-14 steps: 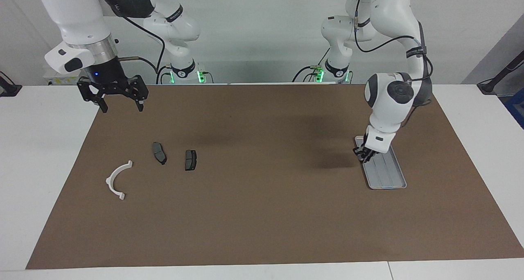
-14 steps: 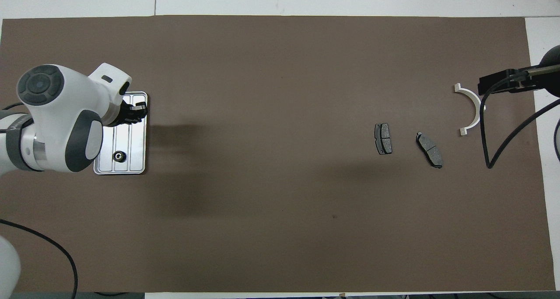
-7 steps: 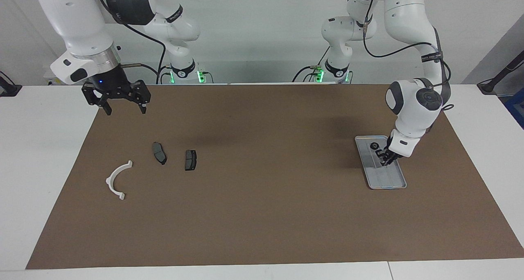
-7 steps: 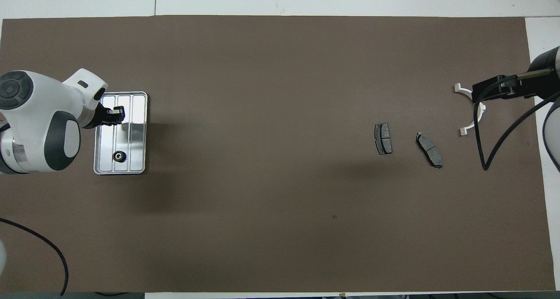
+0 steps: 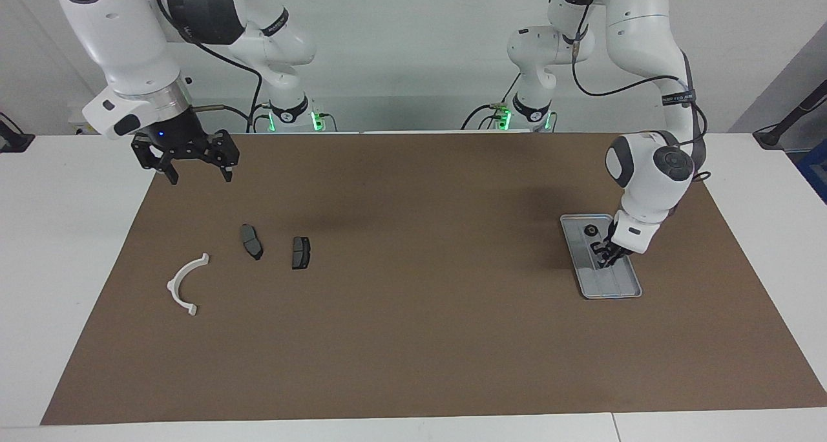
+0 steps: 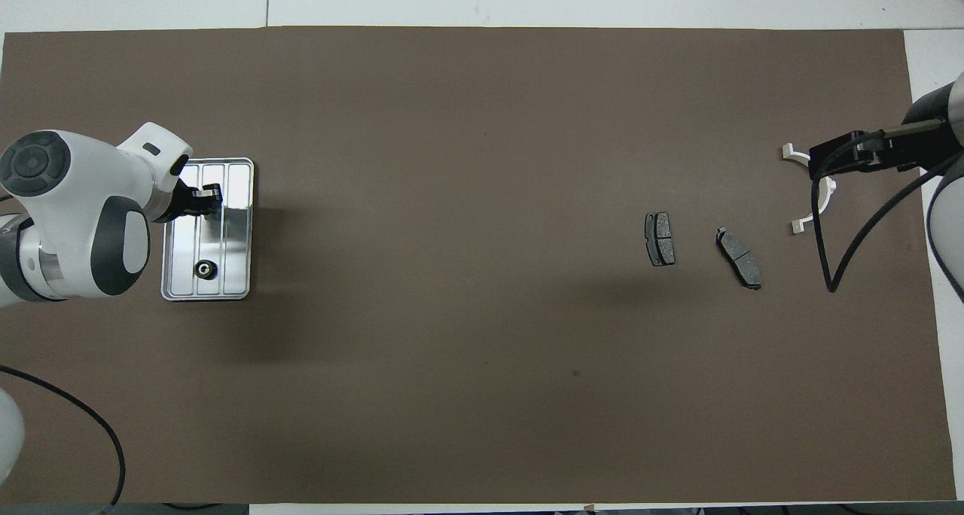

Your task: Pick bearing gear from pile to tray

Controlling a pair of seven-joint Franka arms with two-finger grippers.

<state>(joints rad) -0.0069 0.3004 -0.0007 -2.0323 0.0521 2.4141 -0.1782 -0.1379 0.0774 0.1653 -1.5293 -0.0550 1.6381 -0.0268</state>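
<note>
Facing view, going across: the right gripper [image 5: 200, 176] hangs with its jaws spread wide and nothing in them, over the edge of the brown mat [image 5: 413, 338] at the right arm's end, just waiting. The pile sits around its 6 o'clock: the white half-ring bracket [image 5: 187, 284], then two dark plates [image 5: 251, 242] [image 5: 301, 252] side by side. I can't spot any little round pieces left among them. Way over at 3 o'clock on the mat is the tray [image 5: 617, 285], long axis running roughly 11 to 5. One bearing gear [image 5: 589, 230] already lies in it, at the end nearer the robots. The left gripper [image 5: 605, 256] is low over the middle of the tray; whether something tiny is pinched in its fingertips, can't tell. From that gripper the gear lies at about 11 o'clock, close but not touching. So the left arm owns the tray and the right arm is the one nearer the pile. My guess: the drop-off is pretty much done.
</note>
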